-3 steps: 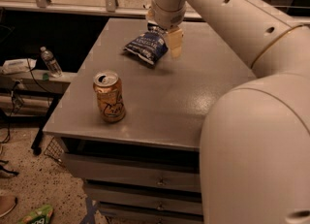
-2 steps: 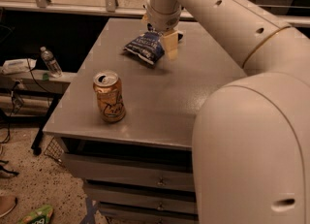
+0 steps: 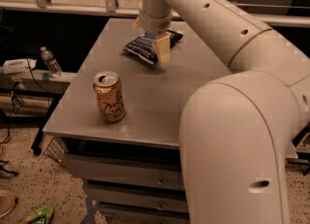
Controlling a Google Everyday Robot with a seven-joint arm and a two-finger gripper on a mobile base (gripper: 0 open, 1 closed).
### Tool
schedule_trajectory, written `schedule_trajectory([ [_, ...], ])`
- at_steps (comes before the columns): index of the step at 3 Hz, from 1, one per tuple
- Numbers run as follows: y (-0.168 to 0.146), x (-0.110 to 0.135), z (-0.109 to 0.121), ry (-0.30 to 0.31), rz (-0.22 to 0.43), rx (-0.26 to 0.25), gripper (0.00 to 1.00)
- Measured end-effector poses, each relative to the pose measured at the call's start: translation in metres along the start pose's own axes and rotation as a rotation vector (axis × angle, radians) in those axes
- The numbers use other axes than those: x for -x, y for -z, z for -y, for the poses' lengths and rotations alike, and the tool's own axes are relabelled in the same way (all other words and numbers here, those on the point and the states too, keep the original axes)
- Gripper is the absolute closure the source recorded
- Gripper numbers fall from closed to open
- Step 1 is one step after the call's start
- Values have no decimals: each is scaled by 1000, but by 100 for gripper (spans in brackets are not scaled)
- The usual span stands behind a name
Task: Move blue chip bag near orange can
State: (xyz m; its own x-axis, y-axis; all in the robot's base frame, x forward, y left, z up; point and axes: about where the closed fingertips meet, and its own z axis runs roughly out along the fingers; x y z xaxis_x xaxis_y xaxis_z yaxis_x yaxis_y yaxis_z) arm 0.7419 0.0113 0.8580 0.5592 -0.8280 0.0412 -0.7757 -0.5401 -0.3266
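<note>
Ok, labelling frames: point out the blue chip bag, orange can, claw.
Dark-blue foil chip bag [image 3: 139, 48], camera view, left face.
Orange-gold aluminium can [image 3: 110, 103], camera view, side wall.
Claw [image 3: 152, 43], camera view, tip, over bag.

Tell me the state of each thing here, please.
can: upright, top open, at the table front
bag: lying flat, far side, apart from can
gripper: down at the bag
bottle: upright, capped, left of table

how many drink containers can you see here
2. An orange-gold aluminium can stands front-left on the grey metal table; a clear plastic water bottle stands off the table, lower left. The gripper is over the dark-blue chip bag at the table's back. The arm may hide more.
</note>
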Motion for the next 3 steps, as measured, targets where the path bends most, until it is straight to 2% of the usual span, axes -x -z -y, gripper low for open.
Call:
schedule_trajectory([
  [1, -10, 7, 1, 14, 24, 20, 0],
  [2, -17, 9, 1, 16, 33, 34, 18],
  [3, -23, 11, 1, 17, 43, 45, 41],
])
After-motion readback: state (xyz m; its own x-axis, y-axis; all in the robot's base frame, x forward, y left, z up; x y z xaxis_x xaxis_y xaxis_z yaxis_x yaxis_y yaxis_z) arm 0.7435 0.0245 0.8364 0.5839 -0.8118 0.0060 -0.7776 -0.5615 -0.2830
